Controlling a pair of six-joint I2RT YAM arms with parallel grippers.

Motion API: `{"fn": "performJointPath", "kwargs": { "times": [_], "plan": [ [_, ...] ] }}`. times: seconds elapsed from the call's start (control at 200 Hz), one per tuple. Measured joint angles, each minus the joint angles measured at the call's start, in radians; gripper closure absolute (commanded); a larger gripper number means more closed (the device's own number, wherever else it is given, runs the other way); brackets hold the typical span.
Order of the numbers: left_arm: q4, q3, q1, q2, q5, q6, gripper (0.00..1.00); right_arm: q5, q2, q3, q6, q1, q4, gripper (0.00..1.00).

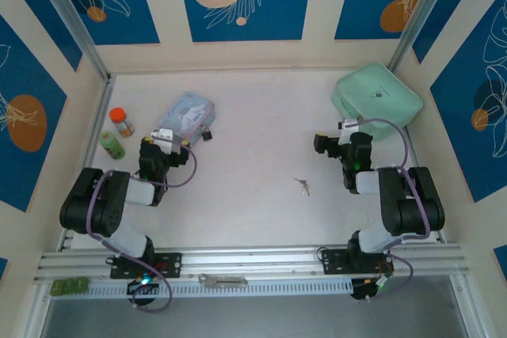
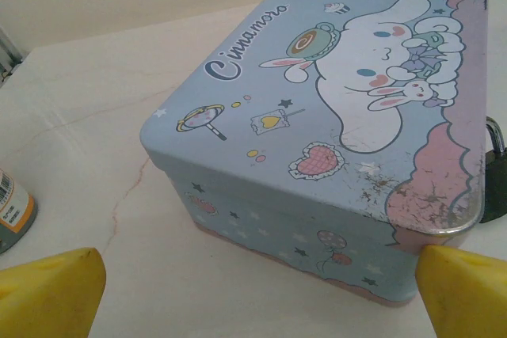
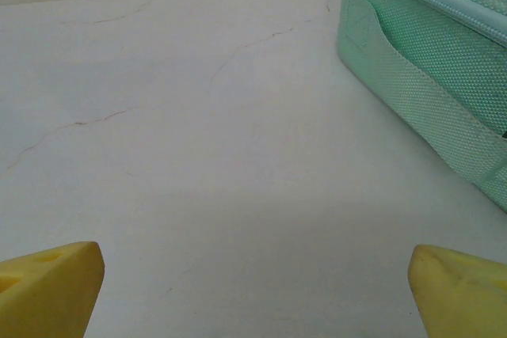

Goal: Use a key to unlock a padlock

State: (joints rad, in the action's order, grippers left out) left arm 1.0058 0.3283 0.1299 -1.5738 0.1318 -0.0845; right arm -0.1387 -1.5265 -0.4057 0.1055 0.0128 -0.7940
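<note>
Plainly, both pairs of jaws stand wide and hold nothing. The left jaws face the pale blue tin [image 2: 317,156]. The padlock [image 1: 207,135] sits just beside the tin, at its 4 o'clock corner. The key [image 1: 302,187] lies on the bare table [image 1: 261,108], at 8 o'clock from the right jaws and well apart from the padlock.

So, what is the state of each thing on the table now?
left tool: open, empty
right tool: open, empty
tin: lid closed
padlock: beside the tin, untouched; locked or not unclear
key: lying loose, untouched
green pouch: looks closed
orange-capped bottle: upright, capped
</note>
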Motion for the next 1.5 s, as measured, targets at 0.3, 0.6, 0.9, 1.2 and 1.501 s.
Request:
{"fn": "performJointPath", "kwargs": {
  "times": [0.3,0.6,0.9,1.2,1.501],
  "plan": [
    [0.0,0.0,0.0,0.0,0.0,0.0,0.0,0.0,0.0,0.0,0.0,0.0,0.0,0.01],
    [-0.05,0.032,-0.045,0.0,-0.025,0.024,0.0,0.0,0.0,0.0,0.0,-0.001,0.0,0.01],
    [-0.063,0.034,-0.048,0.0,-0.032,0.027,0.0,0.0,0.0,0.0,0.0,-0.002,0.0,0.01],
    [-0.199,0.031,-0.016,0.238,0.038,0.032,0.0,-0.085,0.179,-0.053,-0.003,0.054,0.198,0.02],
    [-0.456,0.094,0.063,0.515,0.05,0.343,0.0,-0.154,0.357,-0.266,0.148,0.216,0.668,0.15]
  ]
}}
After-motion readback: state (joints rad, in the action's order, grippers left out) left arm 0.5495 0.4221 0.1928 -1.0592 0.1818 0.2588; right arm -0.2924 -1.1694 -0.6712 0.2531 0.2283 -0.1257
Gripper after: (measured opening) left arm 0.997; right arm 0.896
